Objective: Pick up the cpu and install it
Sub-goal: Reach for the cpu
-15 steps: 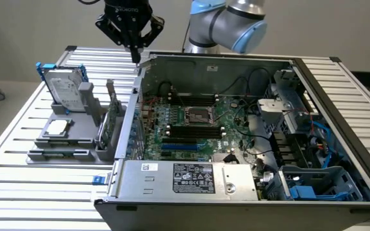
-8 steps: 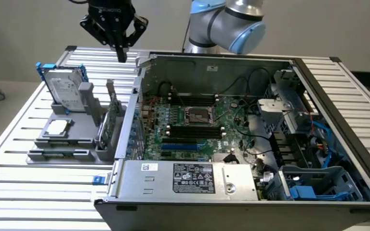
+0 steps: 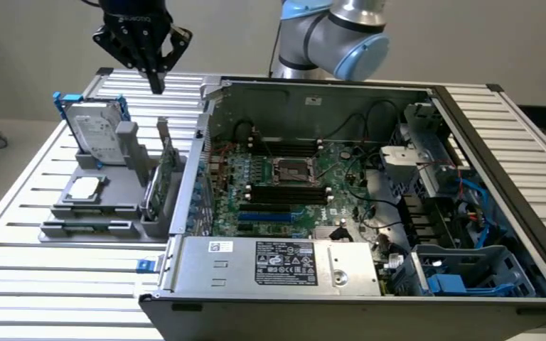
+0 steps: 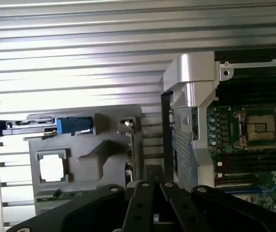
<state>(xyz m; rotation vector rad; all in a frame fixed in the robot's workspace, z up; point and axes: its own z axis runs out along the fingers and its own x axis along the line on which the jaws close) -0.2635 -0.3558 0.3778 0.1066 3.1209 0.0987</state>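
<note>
Slatted aluminium tabletop (image 3: 26,277) in the exterior view, with an open computer case (image 3: 349,316) sitting on it. There's a grey holder (image 3: 111,213) just beside the case on the exterior view's left. The cpu (image 3: 84,188) lies flat in a shallow pocket of that holder, silvery top up. It's just in front of the hard drive (image 3: 99,135), which stands upright in its blue frame. The gripper (image 3: 156,87) hangs well above the holder, over the hard drive end, fingers pinched together tip to tip. The socket (image 3: 289,169) sits mid-motherboard (image 3: 283,192) inside the case, well apart from the cpu.

Wrist view looks straight down on the same stuff. The holder (image 4: 94,164) is on the slats, the cpu (image 4: 51,169) is in its square pocket, and the hard drive (image 4: 73,125) shows edge-on with its blue frame close by. The gripper (image 4: 153,186) is closed up tight, off to the side of the cpu and nearer the case wall (image 4: 186,125). The socket (image 4: 259,128) is visible inside the case.
</note>
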